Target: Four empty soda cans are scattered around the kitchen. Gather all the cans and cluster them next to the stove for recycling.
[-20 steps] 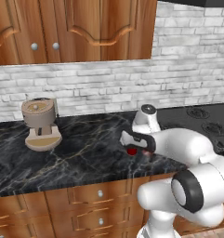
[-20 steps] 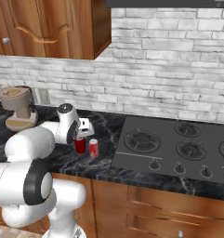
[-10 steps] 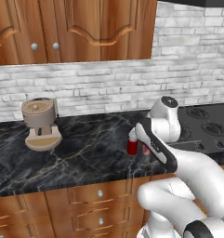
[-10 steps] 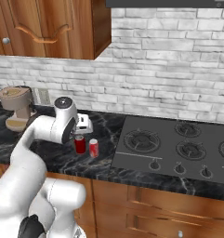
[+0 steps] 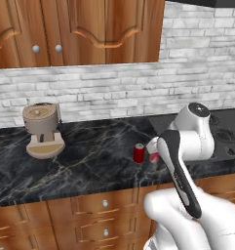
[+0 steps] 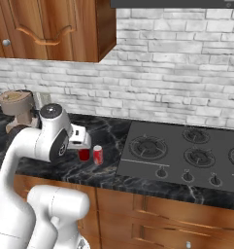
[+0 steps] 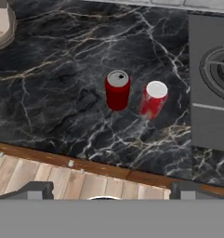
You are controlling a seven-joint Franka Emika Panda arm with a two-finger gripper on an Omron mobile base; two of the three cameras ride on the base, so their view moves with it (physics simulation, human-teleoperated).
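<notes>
Two cans stand on the black marble counter (image 7: 62, 93), just left of the stove (image 6: 186, 153), near the counter's front edge. Left can (image 7: 117, 89): upright, long axis vertical, silvery top with its dark opening facing up. Right can (image 7: 153, 99): also upright, pale top up; in the hand view it appears to lean slightly, which may be only the camera's angle. The two stand just beside each other with a narrow gap between them, not touching. The right one is the nearer to the stove's edge but is still on the marble, not on the cooktop.

In the left base view one can (image 5: 139, 153) is in plain sight, and the other is a red sliver partly hidden behind the arm. In the right base view both show below the hand: one (image 6: 98, 154) clear, one (image 6: 84, 154) darker, under the hand's shadow.

Gripper (image 6: 81, 138): above the cans, apart from both, holding nothing, jaws spread wide. The finger tips themselves are hard to make out in the base views.

A beige coffee machine (image 5: 42, 129) stands at the far left of the counter, well apart from the cans. Wood cabinets (image 5: 75, 29) hang above, over a white brick wall (image 6: 176, 73).
</notes>
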